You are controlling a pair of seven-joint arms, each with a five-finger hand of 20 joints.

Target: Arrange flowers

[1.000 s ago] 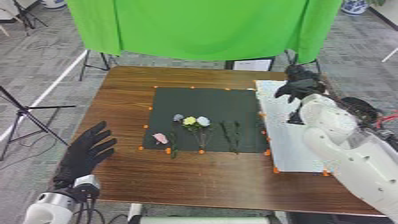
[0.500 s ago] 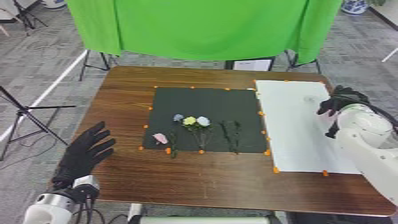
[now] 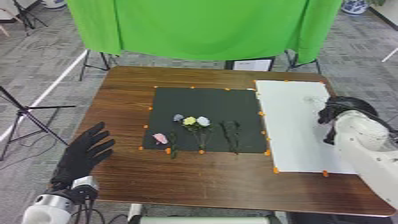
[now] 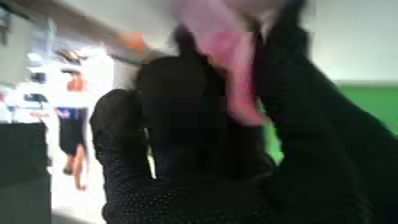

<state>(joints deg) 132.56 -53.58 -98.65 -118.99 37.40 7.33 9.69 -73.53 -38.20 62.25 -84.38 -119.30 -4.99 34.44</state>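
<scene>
One pink thing (image 4: 238, 82) in right hand (image 3: 346, 106), flowers (image 3: 203, 121) apart

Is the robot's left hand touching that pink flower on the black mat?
Apart. The head view shows brown table and black mat between the left hand and the pink flower.

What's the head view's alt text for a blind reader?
Small pastel flowers lie on a black rectangular mat on a brown wooden table. The robot's black-gloved right hand is at a white rectangular sheet; its left hand is beside the mat.
</scene>
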